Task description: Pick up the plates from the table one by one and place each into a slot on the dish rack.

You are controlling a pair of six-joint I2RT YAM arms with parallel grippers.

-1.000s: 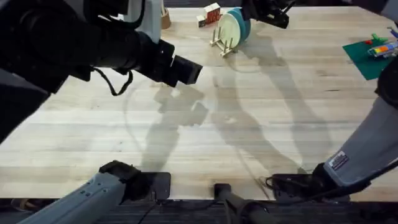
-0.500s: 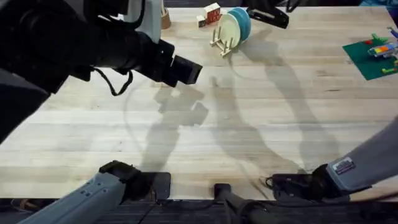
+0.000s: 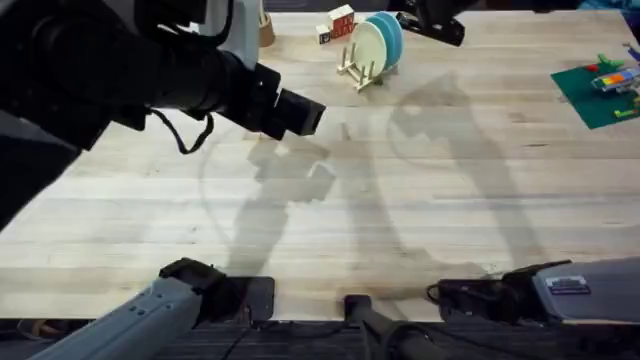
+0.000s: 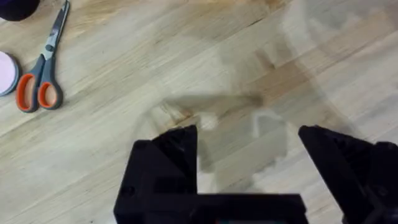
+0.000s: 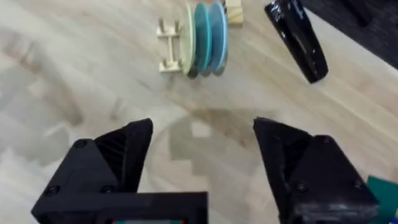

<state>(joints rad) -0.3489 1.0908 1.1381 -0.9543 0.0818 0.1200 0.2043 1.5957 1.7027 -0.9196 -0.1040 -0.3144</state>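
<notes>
plates [image 3: 375,43] upright in rack [image 3: 357,71], far centre of worktop [image 3: 420,200]; left end effector [image 4: 249,146] and right end effector [image 5: 202,146] both wide, empty.

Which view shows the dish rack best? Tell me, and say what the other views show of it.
The right wrist view: the dish rack appears from the side, with plates standing on edge in its slots. The overhead view shows it small at the table's far edge. The left wrist view shows bare wood and scissors instead.
</notes>
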